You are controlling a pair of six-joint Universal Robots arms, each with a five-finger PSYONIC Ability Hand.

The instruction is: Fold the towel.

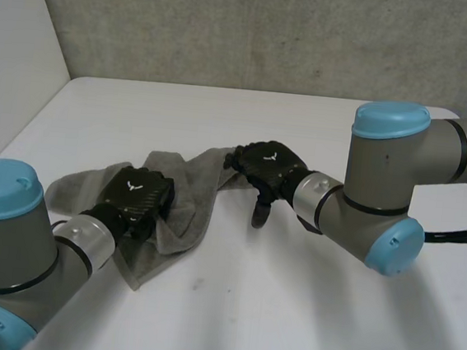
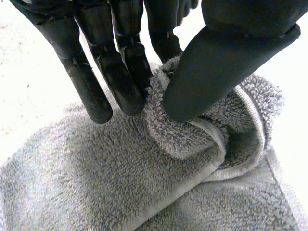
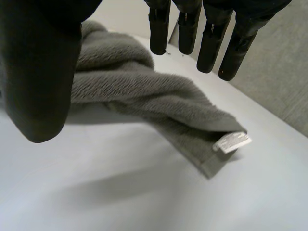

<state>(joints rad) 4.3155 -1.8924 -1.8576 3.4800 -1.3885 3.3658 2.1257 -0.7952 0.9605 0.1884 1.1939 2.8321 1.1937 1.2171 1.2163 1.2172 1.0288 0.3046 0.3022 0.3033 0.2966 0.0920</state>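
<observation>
On the table point(image 1: 303, 314), our left hand point(image 2: 120, 62) pinches a ridge of towel point(image 2: 96, 183); our right hand point(image 3: 38, 72), fingers spread and empty, should grip the labelled corner point(image 3: 216, 156) firmly before we pull

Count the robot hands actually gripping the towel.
1. The left hand pinches a raised fold of the towel with its fingers. The right hand is open over the towel's end with the white label, gripping nothing.
</observation>
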